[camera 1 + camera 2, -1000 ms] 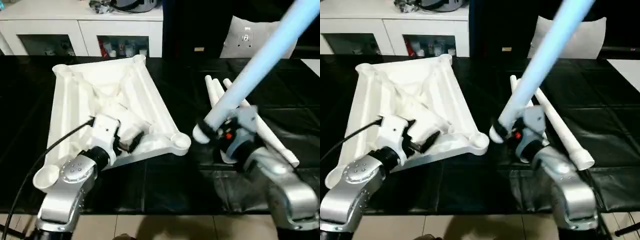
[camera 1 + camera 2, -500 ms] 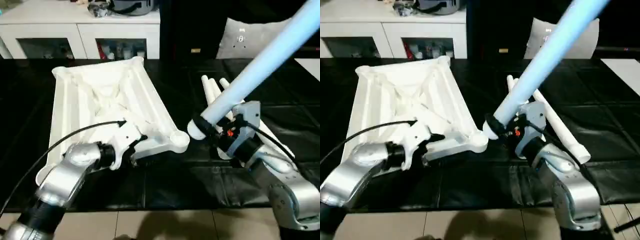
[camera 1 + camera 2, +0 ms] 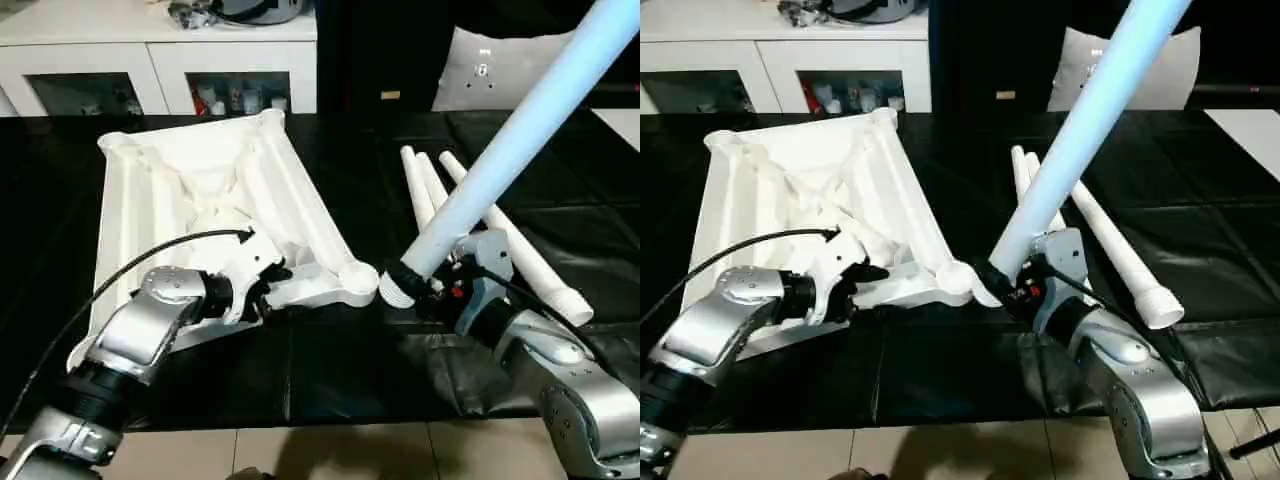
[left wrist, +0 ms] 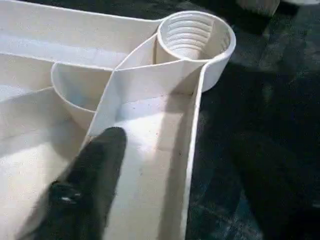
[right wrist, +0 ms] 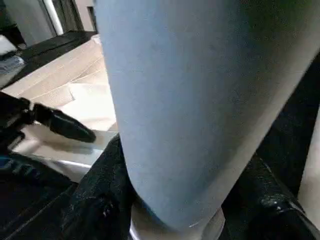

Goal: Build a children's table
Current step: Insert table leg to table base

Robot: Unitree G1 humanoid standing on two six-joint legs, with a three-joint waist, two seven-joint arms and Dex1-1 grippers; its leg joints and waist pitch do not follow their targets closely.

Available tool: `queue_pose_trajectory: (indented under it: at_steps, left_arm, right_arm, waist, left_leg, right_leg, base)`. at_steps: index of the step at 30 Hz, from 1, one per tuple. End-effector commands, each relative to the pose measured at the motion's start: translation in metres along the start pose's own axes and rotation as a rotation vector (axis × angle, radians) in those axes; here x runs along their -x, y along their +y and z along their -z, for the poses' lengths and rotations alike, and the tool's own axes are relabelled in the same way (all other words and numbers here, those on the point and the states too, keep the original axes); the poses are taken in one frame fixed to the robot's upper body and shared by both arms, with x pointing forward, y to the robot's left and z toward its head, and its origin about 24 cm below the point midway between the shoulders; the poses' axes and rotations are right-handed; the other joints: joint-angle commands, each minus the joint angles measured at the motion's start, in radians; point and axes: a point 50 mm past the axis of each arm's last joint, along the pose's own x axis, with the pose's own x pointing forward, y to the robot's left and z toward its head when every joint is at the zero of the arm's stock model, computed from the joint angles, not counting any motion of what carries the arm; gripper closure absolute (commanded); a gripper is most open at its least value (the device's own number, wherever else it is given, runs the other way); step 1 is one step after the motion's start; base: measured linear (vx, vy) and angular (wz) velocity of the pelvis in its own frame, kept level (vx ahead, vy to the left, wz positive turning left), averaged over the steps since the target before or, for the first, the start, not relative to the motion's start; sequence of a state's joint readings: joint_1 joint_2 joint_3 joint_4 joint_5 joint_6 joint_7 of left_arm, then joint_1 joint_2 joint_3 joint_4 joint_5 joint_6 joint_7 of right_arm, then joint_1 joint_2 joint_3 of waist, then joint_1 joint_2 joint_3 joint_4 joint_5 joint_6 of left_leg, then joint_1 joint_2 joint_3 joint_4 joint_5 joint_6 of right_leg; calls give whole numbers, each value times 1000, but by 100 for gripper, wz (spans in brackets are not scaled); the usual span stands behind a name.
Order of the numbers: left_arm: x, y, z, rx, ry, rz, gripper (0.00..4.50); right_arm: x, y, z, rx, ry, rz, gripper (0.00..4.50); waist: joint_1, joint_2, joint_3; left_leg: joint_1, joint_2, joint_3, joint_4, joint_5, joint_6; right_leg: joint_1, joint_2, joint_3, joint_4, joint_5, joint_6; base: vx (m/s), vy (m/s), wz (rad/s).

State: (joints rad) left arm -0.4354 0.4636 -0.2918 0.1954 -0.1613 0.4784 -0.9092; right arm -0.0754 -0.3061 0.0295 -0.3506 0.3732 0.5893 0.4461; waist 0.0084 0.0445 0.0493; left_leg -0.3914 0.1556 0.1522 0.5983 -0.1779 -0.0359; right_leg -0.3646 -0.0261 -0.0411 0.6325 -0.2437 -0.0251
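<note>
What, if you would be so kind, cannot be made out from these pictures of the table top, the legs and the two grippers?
- The held leg's far end: cut off by the head views' top edge.
- Right gripper: one of its fingers is hidden behind the leg in the head views.
- Left gripper: whether it pinches the table top; the wrist view shows one finger inside the rim.
- Cupboard contents: too small.

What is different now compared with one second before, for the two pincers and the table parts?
The left pincer has swung from over the middle of the tabletop to its near edge, beside the corner socket. The right pincer has carried the raised leg closer, its collar now next to that socket. That grip is unchanged, and the three spare legs lie as before.
</note>
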Motion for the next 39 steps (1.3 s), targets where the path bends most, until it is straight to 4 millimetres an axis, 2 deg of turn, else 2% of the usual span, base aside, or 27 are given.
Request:
queue_pose_trajectory:
  at_steps: [1, 2, 5, 7, 9, 13, 20, 22, 27, 29, 30, 38, 39]
  left_arm:
    - [2, 4, -4, -4, -3, -10, 107]
    - [1, 4, -5, -6, -3, -6, 120]
    - [0, 4, -5, -7, 2, -1, 123]
    - [-2, 4, -4, -14, 11, -1, 155]
    - [-3, 4, -3, -21, 20, -2, 165]
    - [-5, 3, -3, -28, 25, 11, 205]
    - [-11, 2, -3, 7, -7, 31, 251]
    - [-13, 1, -3, 12, -4, 45, 281]
    - [-15, 1, 1, 4, 17, 54, 294]
    - [-15, 2, 2, 6, 17, 59, 322]
    - [-16, 2, 2, 6, 17, 61, 328]
    - [-15, 2, 5, 8, 23, 74, 376]
    - [-15, 2, 6, 5, 27, 75, 400]
  right_arm:
    - [-3, 3, -10, 33, -42, -9, 257]
    - [-4, 3, -11, 50, -52, -3, 257]
    - [-4, 3, -12, 57, -50, -9, 257]
    - [-4, 3, -12, 66, -50, -15, 257]
    - [-4, 3, -12, 65, -49, -15, 257]
    - [-4, 2, -11, 65, -44, -16, 257]
    - [-3, 4, -9, 65, -32, -27, 257]
    - [-2, 4, -9, 65, -30, -27, 257]
    - [-2, 3, -9, 64, -30, -25, 257]
    - [-2, 3, -9, 64, -30, -27, 257]
    - [-2, 3, -9, 64, -30, -28, 257]
    - [-4, 4, -10, 59, -36, -35, 257]
    - [-5, 5, -10, 60, -36, -40, 257]
  waist:
    - [5, -1, -46]
    - [5, -1, -45]
    - [4, 0, -44]
    - [4, 1, -44]
    - [5, 5, -45]
    - [4, 4, -44]
    - [2, 3, -43]
    - [3, 4, -43]
    - [2, 5, -43]
    - [2, 6, -43]
    - [2, 3, -41]
    - [1, 5, -40]
    - [1, 5, -40]
  left_leg:
    - [20, 70, -25, -67, -170, 40]
    - [20, 69, -24, -67, -170, 40]
    - [20, 70, -25, -69, -172, 39]
    - [19, 69, -24, -68, -170, 40]
    - [20, 71, -25, -69, -167, 40]
    - [20, 71, -25, -70, -179, 39]
    - [19, 71, -25, -70, -174, 41]
    - [19, 71, -24, -69, -179, 41]
    - [19, 71, -25, -70, -176, 44]
    - [18, 71, -25, -70, -177, 44]
    - [18, 72, -25, -71, -176, 45]
    - [19, 73, -25, -73, -188, 42]
    - [19, 73, -25, -72, -188, 42]
  right_leg:
    - [34, -112, 57, -91, -99, -194]
    - [34, -111, 58, -92, -101, -191]
    - [33, -111, 58, -92, -107, -190]
    - [34, -112, 58, -92, -102, -188]
    - [34, -112, 58, -91, -93, -187]
    - [34, -114, 59, -93, -101, -188]
    - [34, -112, 58, -94, -92, -193]
    - [34, -114, 59, -96, -100, -195]
    - [35, -114, 59, -96, -104, -194]
    - [35, -115, 59, -96, -111, -193]
    - [34, -114, 59, -96, -108, -194]
    - [32, -115, 61, -98, -126, -191]
    - [32, -116, 61, -98, -125, -192]
  base:
    - [0, 0, 0]
    - [0, 0, 0]
    - [0, 0, 0]
    - [0, 0, 0]
    - [0, 0, 0]
    - [0, 0, 0]
    - [0, 0, 0]
    - [0, 0, 0]
    - [0, 0, 0]
    - [0, 0, 0]
    - [0, 0, 0]
    - [0, 0, 0]
    - [0, 0, 0]
